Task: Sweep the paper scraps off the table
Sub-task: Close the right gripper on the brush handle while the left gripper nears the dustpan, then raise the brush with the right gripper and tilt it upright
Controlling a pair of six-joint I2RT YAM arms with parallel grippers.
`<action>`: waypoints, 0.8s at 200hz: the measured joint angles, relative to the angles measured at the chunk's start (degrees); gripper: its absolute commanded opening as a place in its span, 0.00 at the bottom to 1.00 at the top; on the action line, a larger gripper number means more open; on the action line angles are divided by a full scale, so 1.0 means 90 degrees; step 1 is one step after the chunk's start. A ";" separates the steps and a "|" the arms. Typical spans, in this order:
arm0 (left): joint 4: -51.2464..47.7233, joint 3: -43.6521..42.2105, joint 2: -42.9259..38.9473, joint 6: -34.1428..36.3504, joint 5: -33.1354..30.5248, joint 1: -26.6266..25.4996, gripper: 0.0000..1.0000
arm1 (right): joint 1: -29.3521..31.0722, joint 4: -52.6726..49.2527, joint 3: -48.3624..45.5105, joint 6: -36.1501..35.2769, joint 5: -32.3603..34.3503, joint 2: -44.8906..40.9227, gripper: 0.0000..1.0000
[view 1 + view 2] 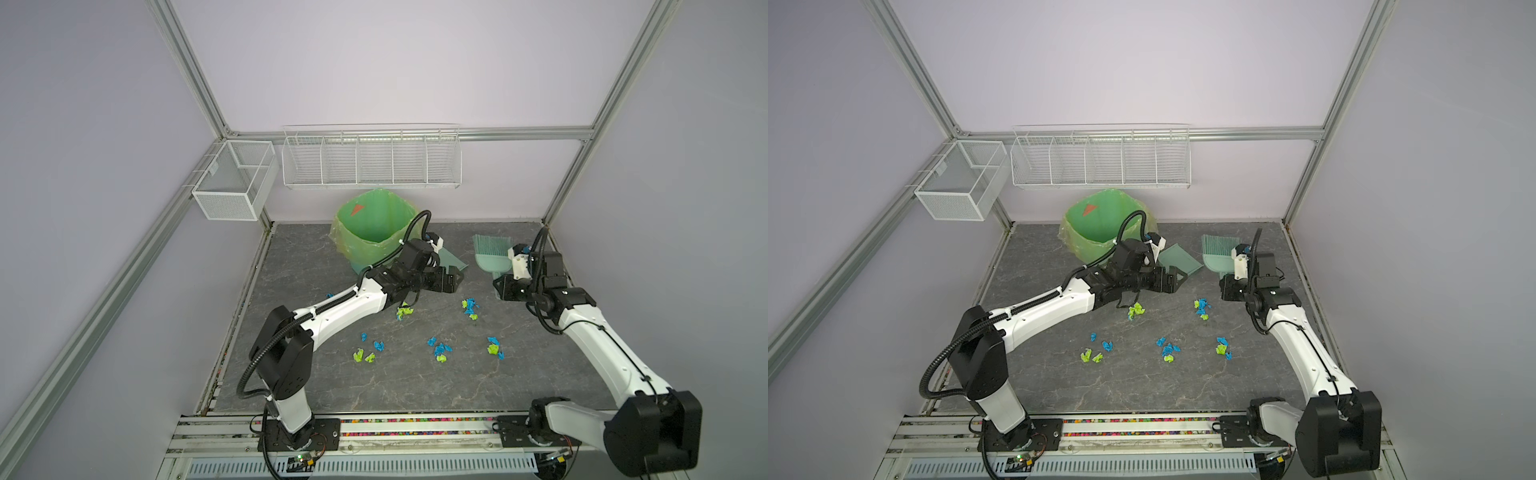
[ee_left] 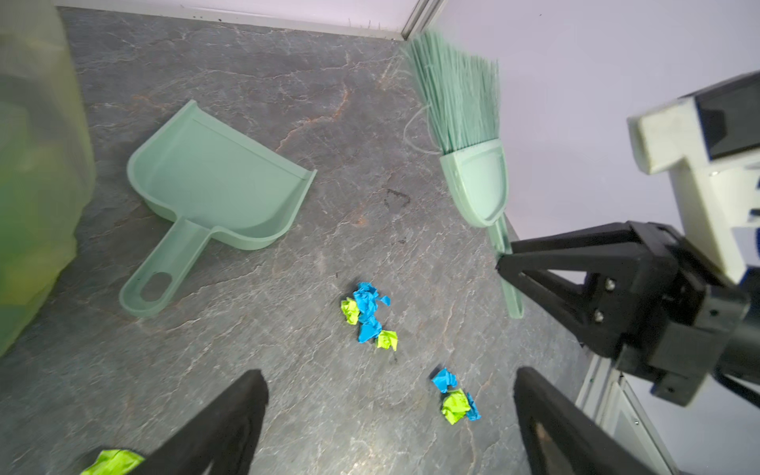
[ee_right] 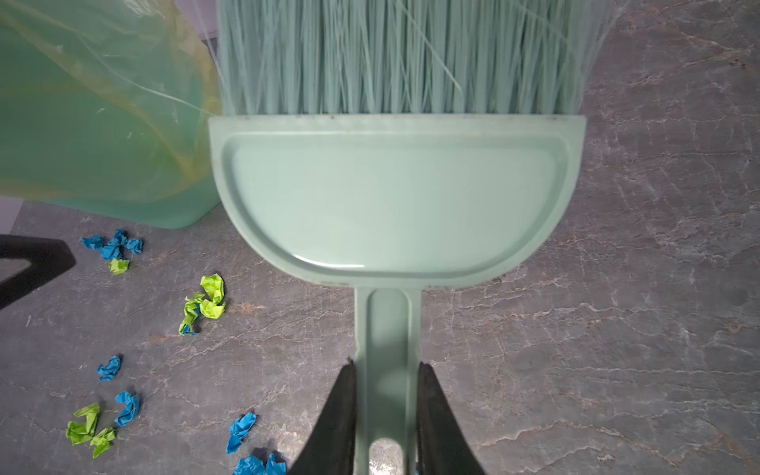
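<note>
Bright blue and lime-green paper scraps [image 1: 469, 307] [image 1: 1167, 351] lie in several small clusters across the middle of the dark marbled table [image 1: 374, 382]. A pale green dustpan [image 2: 218, 193] [image 1: 1177, 259] lies flat near the bin. My left gripper [image 2: 388, 411] [image 1: 455, 278] hovers just in front of it, open, with nothing between its fingers; scraps [image 2: 368, 312] show on the table below. My right gripper [image 3: 386, 395] [image 1: 500, 286] is shut on the handle of the pale green brush [image 3: 390, 197] [image 1: 492, 257], whose bristles point toward the back wall.
A bin lined with a green bag [image 1: 374, 224] [image 3: 82, 123] stands at the back, left of the dustpan. Two white wire baskets [image 1: 370, 160] [image 1: 232, 183] hang on the frame, one at the back and one on the left. Aluminium rails [image 1: 245, 299] edge the table, close to the right arm.
</note>
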 measured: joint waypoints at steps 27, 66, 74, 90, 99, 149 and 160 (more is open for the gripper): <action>0.0187 0.0172 0.0068 -0.0104 0.0192 0.0000 0.86 | 0.0029 -0.0012 -0.0068 0.0029 -0.0032 -0.0214 0.17; 0.0546 0.0420 0.0362 -0.0359 0.0546 0.0000 0.75 | 0.0153 0.0063 -0.0248 0.0153 -0.0160 -0.0500 0.17; 0.0629 0.0425 0.0425 -0.0420 0.0607 0.0000 0.74 | 0.0187 0.0061 -0.0323 0.0197 -0.0180 -0.0563 0.17; 0.0726 0.0425 0.0529 -0.0505 0.0658 0.0000 0.74 | 0.0250 0.0056 -0.0427 0.0255 -0.0202 -0.0639 0.17; 0.0787 0.0423 0.0568 -0.0539 0.0665 0.0000 0.73 | 0.0282 0.0046 -0.0447 0.0287 -0.0204 -0.0668 0.17; 0.1268 0.0595 0.0874 -0.0911 0.0996 0.0000 0.62 | 0.0425 0.0053 -0.0459 0.0386 -0.0204 -0.0976 0.17; 0.1350 0.0646 0.0964 -0.0959 0.1054 0.0000 0.60 | 0.0452 0.0053 -0.0459 0.0401 -0.0204 -0.1035 0.17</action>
